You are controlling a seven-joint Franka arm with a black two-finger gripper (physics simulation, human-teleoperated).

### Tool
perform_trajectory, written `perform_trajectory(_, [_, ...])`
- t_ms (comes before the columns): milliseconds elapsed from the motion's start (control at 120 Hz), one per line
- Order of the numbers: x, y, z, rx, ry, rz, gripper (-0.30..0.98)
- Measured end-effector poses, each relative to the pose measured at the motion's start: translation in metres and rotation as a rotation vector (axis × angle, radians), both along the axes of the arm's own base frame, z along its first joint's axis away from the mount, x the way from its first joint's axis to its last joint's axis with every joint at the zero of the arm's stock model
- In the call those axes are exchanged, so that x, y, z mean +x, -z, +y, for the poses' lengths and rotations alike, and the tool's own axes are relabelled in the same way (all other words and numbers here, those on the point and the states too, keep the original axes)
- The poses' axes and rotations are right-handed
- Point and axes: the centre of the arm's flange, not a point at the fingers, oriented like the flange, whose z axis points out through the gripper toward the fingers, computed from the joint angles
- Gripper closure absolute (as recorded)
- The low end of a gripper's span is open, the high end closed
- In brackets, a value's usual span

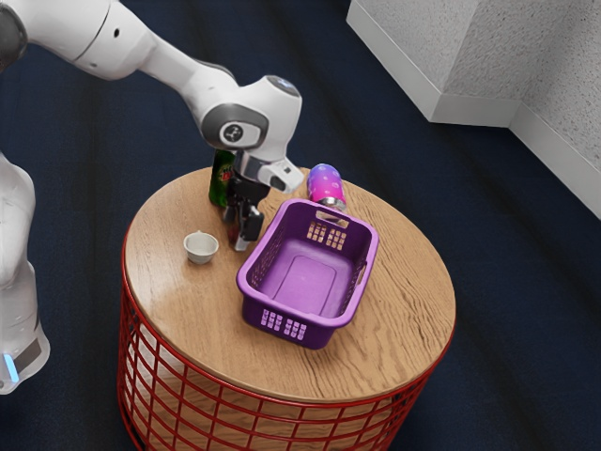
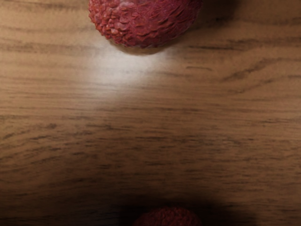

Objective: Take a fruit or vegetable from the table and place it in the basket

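Basket [image 1: 319, 333] on round wood tabletop [image 1: 404, 282] | red wire base [image 1: 192, 381] | navy floor [image 1: 526, 282] | walls [image 1: 404, 42]

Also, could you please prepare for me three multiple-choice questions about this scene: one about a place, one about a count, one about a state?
1. Where is the small white bowl?
A) On the table, outside the basket
B) Inside the basket
C) On the floor

2. How many red bumpy fruits are in the wrist view?
A) One
B) Two
C) Four

3. How does the basket stand?
A) On its side
B) Upside down
C) Upright

1: A, the exterior view shows the bowl on the wood, apart from the basket's wall.
2: B, bare wood separates the large one from the smaller visible part of another.
3: C, its opening faces up and its inner floor is visible.
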Motion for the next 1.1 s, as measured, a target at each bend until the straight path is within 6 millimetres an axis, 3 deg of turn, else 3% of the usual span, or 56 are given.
perform_trajectory(267, [0.005,0.006,0.0,0.004,0.001,-0.011,0.01])
perform_trajectory(433, [0.006,0.005,0.0,0.006,0.0,-0.018,0.21])
perform_trajectory(825, [0.006,0.001,-0.001,0.012,-0.017,-0.029,0.51])
perform_trajectory(933, [0.004,-0.009,-0.003,0.013,-0.021,-0.045,0.53])
perform_trajectory(1100, [-0.013,-0.048,-0.009,0.01,-0.031,-0.082,0.54])
